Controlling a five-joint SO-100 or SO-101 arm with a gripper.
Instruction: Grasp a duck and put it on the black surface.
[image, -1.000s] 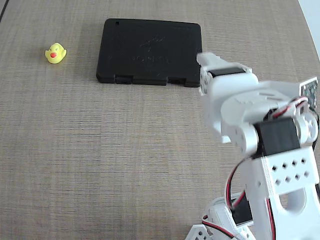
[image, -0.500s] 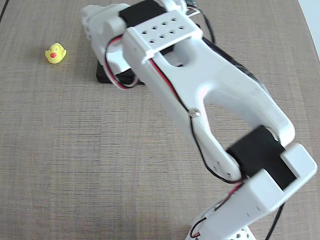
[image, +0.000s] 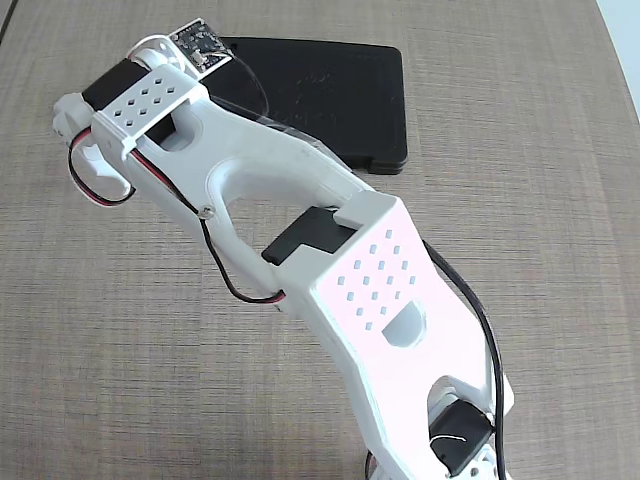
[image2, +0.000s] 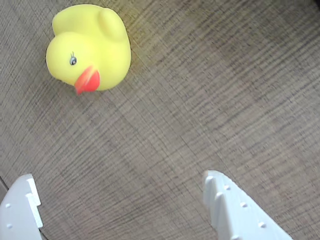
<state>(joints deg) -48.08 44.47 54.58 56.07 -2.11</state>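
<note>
In the wrist view the small yellow duck (image2: 89, 47) with a red-orange beak sits on the wood-grain table at the top left, its beak pointing down in the picture. My gripper (image2: 117, 176) is open and empty. Its two white fingertips show at the bottom left (image2: 22, 200) and bottom right (image2: 235, 210), well apart and clear of the duck. In the fixed view the black surface (image: 340, 90) lies flat at the top centre. The white arm (image: 300, 190) reaches up-left beside it and hides the duck and the fingers there.
The wood-grain table (image: 540, 250) spreads around the arm. A black cable (image: 480, 320) runs along the arm, and a small circuit board (image: 200, 42) sits on the wrist, overlapping the slab's left end in the fixed view.
</note>
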